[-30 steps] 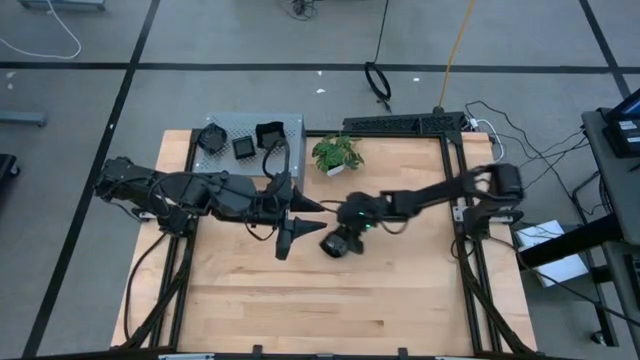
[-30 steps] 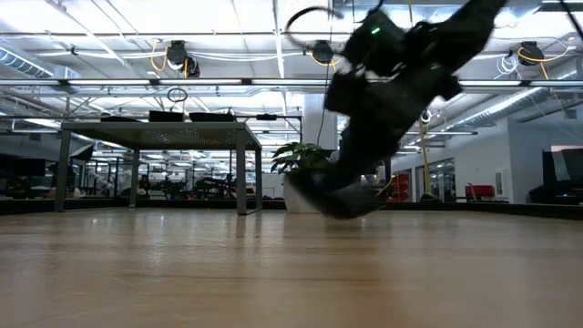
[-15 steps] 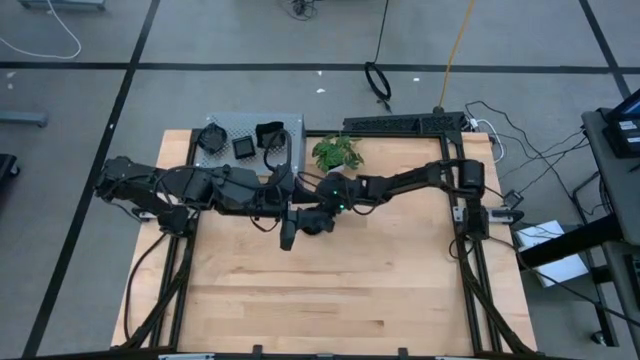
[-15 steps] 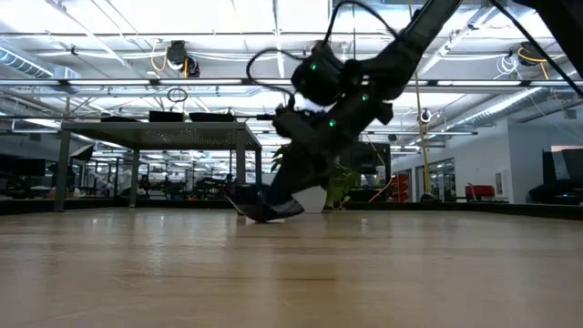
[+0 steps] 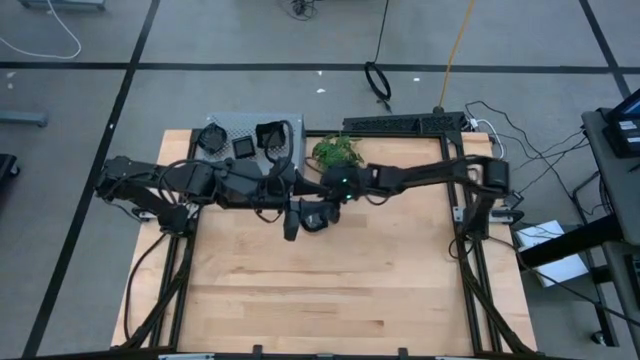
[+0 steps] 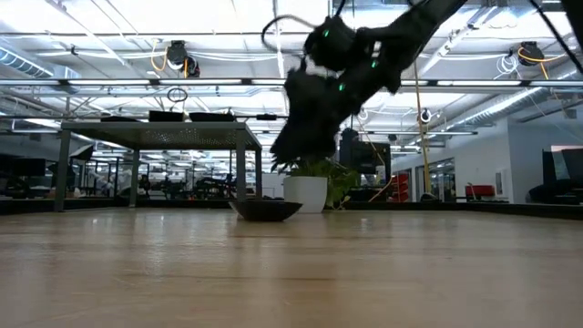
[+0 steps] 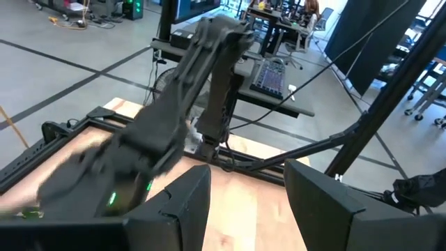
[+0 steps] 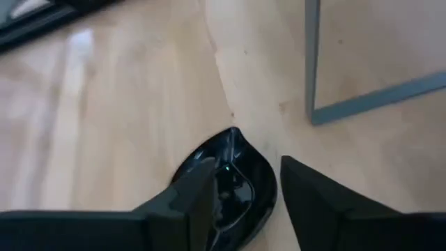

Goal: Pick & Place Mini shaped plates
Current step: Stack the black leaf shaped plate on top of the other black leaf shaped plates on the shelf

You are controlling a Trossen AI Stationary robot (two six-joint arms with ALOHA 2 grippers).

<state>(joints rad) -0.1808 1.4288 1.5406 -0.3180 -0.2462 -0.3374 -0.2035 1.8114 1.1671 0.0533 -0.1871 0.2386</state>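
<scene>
At desk (image 5: 300, 290) centre, slightly toward 12 o'clock: both arms converge.

Left arm reaches in from 9 o'clock; left gripper (image 5: 290, 222) fingers (image 7: 185, 209) spread, empty.

Right arm reaches in from 3 o'clock; right gripper (image 8: 240, 202) raised above plate, fingers parted, holding nothing.

Mini shaped plate (image 6: 265, 210) flat on desk, free of both grippers. In right wrist view, plate (image 8: 233, 181) sits directly below gap between right fingers.

Judgement: right gripper close above plate; pickup hinges on that short approach.

Other plates (image 5: 243, 143) on grey tray (image 5: 295, 128) at 11 o'clock.
</scene>
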